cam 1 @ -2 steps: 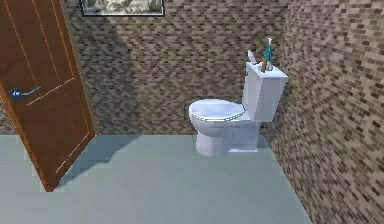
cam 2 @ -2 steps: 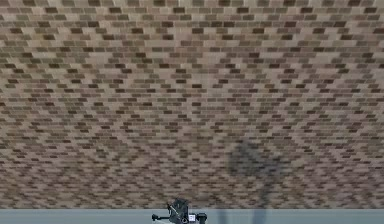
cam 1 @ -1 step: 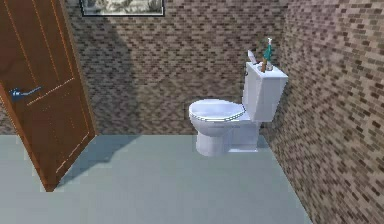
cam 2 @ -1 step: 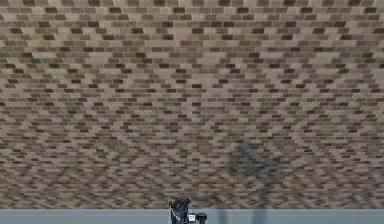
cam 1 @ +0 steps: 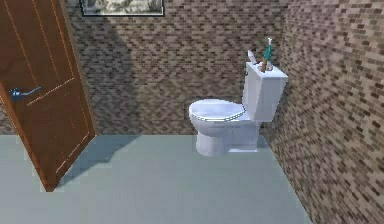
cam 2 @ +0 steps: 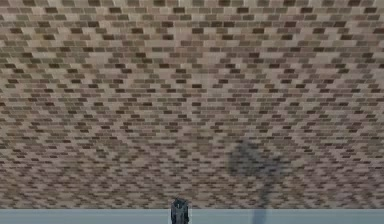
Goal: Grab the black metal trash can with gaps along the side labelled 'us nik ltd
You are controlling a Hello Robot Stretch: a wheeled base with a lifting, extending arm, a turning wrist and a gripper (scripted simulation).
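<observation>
Bathroom floor and tiled walls, and the grab is not yet begun.
At the arm side view's bottom edge a small dark shape seems to be the fingers (cam 2: 180, 211); whether they are apart, together or holding something I cannot tell. Just beyond the fingers rises a brown tiled wall (cam 2: 190, 100). Well apart from the fingers, ahead on the grey floor (cam 1: 150, 190), stand a wooden door (cam 1: 40, 90) and a white toilet (cam 1: 225, 120) with small bottles (cam 1: 266, 52) on its tank (cam 1: 265, 92). Where the trash can is I cannot tell, so I judge that finding, approaching and grasping it are all left.
</observation>
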